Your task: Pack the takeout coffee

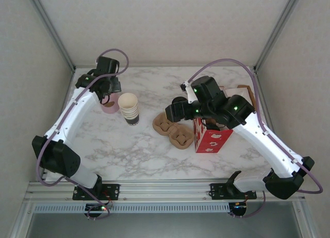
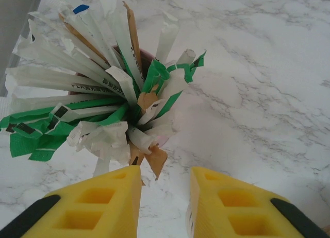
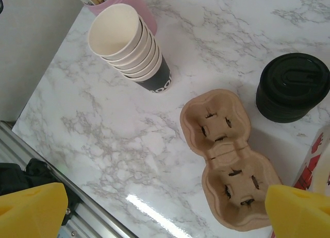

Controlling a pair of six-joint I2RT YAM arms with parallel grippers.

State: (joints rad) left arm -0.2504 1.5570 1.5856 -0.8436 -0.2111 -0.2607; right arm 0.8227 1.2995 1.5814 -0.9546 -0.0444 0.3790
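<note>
Two yellow fingers [image 2: 103, 202] sit right under the lens in the left wrist view. The left gripper [image 2: 165, 171] has its jaws narrowly apart, with the bare marble of the table [image 2: 258, 94] showing in the gap. Just ahead, white, green and brown sachets [image 2: 93, 88] fan out of the pink cup [image 2: 183, 112]. One brown tip [image 2: 154, 163] droops toward the fingertips. I cannot tell if it touches, and the jaws clamp nothing I can see.

Over to the right wrist view: the right gripper [image 3: 162, 197] is spread wide and holds nothing. It hangs above the two-pocket pulp carrier [image 3: 221, 140]. A squat black stack of lids [image 3: 292, 86] stands just beside the carrier, and an edge of the red box [image 3: 314, 166] shows by one finger. Well apart on the marble is the leaning stack of lidless cups [image 3: 126, 42], touching or nearly touching the pink cup.

From the top view, the left arm [image 1: 72, 114] reaches to the far left with its wrist tipped down over the pink cup. The cup stack is just right of that cup. The right arm [image 1: 258, 135] stretches in from the near right. Its forearm crosses above the red box and its wrist covers most of the lids at the carrier's far side. I cannot tell where the takeout coffee stands.
</note>
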